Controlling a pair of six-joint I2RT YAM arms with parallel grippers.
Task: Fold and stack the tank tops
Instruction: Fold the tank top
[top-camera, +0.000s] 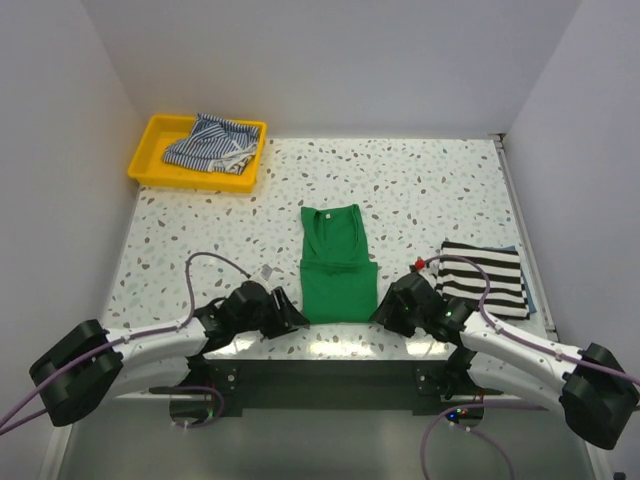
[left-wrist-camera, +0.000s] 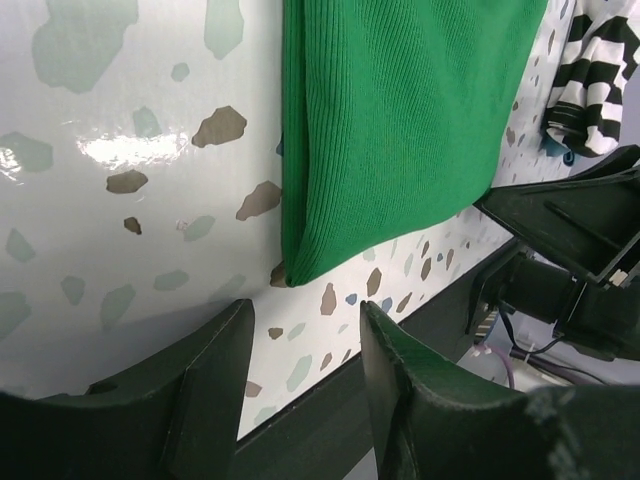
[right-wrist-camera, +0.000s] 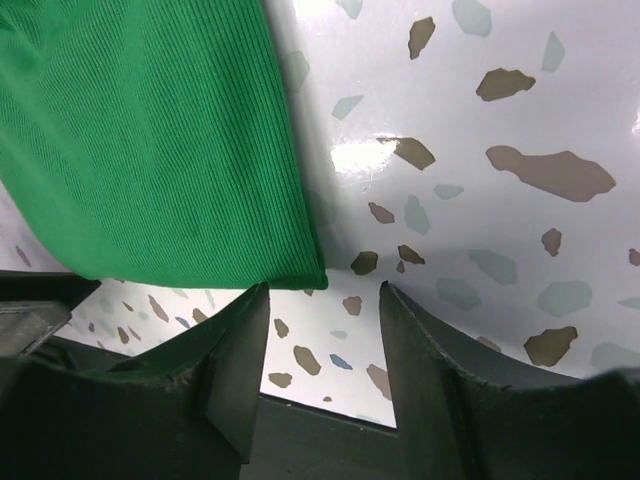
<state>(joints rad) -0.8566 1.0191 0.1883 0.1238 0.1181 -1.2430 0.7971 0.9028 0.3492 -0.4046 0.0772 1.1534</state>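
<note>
The bright green tank top (top-camera: 337, 265) lies flat in the middle of the table, folded narrow, neckline at the far end. My left gripper (top-camera: 296, 312) stands open at its near left corner (left-wrist-camera: 292, 272), nothing between the fingers. At the near right corner (right-wrist-camera: 312, 272) my right gripper (top-camera: 381, 312) is open too, with only bare table between its jaws. A folded black-and-white striped tank top (top-camera: 487, 277) lies at the right; its edge (left-wrist-camera: 590, 80) shows in the left wrist view. The blue-and-white striped tank top (top-camera: 208, 142) sits crumpled in the yellow tray.
The yellow plastic tray (top-camera: 152, 160) stands at the far left corner. The near table edge (top-camera: 330, 345) runs just behind both grippers. The right arm's gripper body (left-wrist-camera: 580, 250) shows in the left wrist view beside the green top.
</note>
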